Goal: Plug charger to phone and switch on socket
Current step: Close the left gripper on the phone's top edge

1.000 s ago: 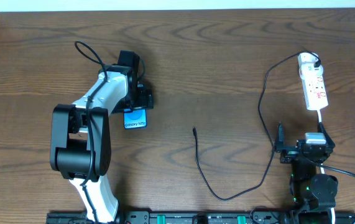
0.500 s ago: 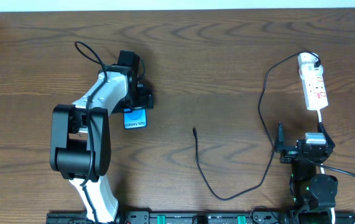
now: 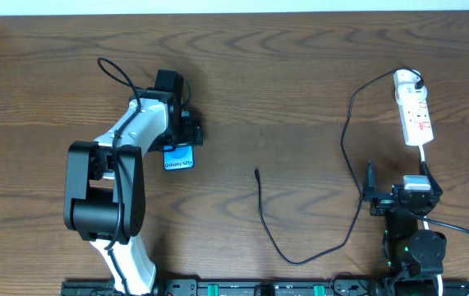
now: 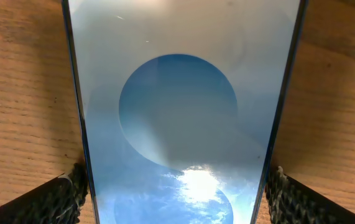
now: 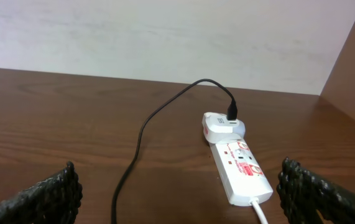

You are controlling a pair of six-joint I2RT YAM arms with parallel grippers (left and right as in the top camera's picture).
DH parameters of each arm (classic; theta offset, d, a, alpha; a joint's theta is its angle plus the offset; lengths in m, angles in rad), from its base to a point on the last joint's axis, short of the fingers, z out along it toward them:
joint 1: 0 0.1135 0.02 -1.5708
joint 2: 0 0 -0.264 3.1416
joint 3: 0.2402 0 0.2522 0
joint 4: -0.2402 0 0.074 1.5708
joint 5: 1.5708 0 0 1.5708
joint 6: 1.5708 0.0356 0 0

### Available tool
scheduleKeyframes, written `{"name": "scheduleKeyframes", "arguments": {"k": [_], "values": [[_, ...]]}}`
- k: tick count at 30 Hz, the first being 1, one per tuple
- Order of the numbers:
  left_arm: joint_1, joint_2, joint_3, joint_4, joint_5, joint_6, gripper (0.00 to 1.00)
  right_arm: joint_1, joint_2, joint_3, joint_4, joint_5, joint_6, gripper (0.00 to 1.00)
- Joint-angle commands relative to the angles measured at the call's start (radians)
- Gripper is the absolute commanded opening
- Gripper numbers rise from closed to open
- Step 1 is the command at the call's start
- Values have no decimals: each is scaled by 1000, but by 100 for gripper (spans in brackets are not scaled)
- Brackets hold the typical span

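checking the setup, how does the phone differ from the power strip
The phone has a blue screen; the power strip is white with red markings. The phone lies left, straddled by the left tool; the power strip lies far right, no tool around it. The charger cable is plugged in at the power strip, not the phone. Both lie flat on the table.
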Motion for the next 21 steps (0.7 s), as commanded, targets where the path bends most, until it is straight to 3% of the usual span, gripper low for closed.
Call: {"name": "scheduleKeyframes", "arguments": {"k": [1, 17, 21], "values": [[1, 42, -50, -16, -24, -2, 93, 4, -6, -1, -4, 8, -13, 99], [2, 42, -50, -21, -29, 10, 92, 4, -6, -1, -4, 8, -13, 99], [2, 42, -50, -22, -29, 18, 88, 4, -6, -1, -4, 8, -13, 99]]}}
